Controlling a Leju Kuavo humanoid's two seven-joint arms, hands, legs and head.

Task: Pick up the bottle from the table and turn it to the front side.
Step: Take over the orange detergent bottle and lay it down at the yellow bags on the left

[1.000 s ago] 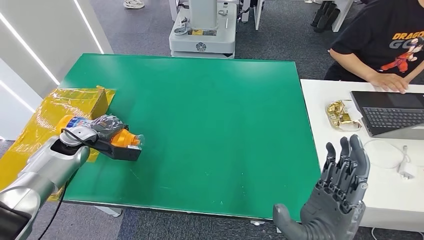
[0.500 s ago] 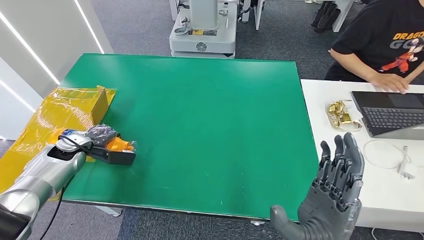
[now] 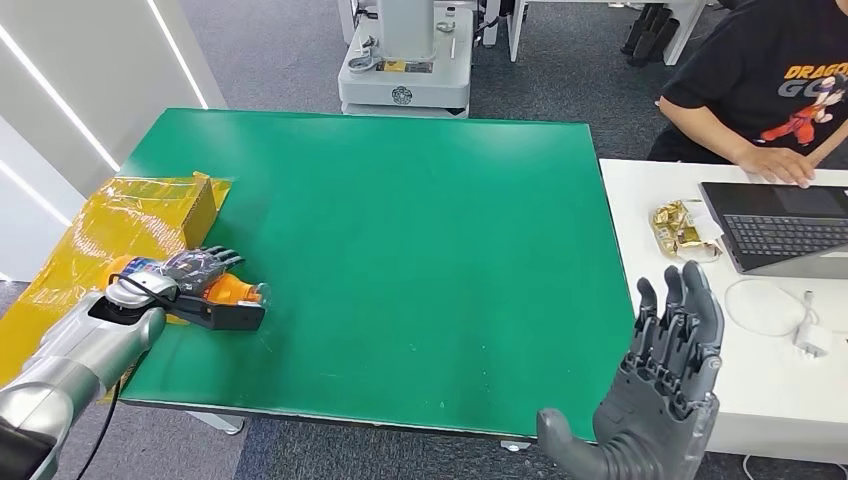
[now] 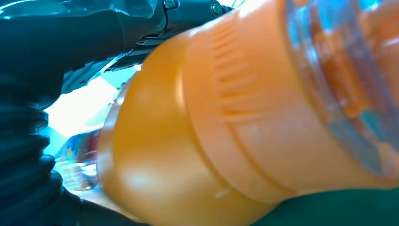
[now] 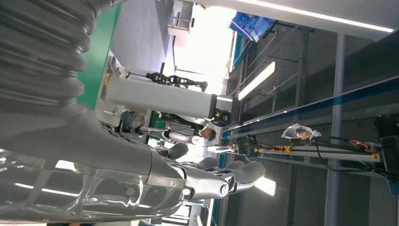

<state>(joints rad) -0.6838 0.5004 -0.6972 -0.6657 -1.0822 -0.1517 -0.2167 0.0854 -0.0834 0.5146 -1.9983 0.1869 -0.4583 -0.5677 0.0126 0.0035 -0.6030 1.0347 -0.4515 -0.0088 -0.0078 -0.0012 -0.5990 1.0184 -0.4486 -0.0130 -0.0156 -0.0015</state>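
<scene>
An orange bottle (image 3: pixel 235 290) with a clear cap and a blue label lies on its side near the left front edge of the green table (image 3: pixel 420 230). My left hand (image 3: pixel 195 275) is over it: the fingers (image 3: pixel 212 260) are spread and stretched out above the bottle, and the dark wrist-camera mount lies along its near side. In the left wrist view the bottle (image 4: pixel 235 117) sits right against the palm. My right hand (image 3: pixel 670 390) is raised off the table's right front corner, fingers apart, holding nothing; the right wrist view also shows this hand (image 5: pixel 141 174).
A yellow-wrapped box (image 3: pixel 130 215) sits just behind the bottle at the table's left edge. To the right is a white table (image 3: pixel 790 380) with a laptop (image 3: pixel 780 225), a gold wrapper (image 3: pixel 683 228) and a seated person (image 3: pixel 770 80). A white machine base (image 3: pixel 405 60) stands beyond the far edge.
My left hand has carried the bottle left and down towards the table's edge. Its fingers, earlier curled over the bottle, are now spread. The right hand has barely moved.
</scene>
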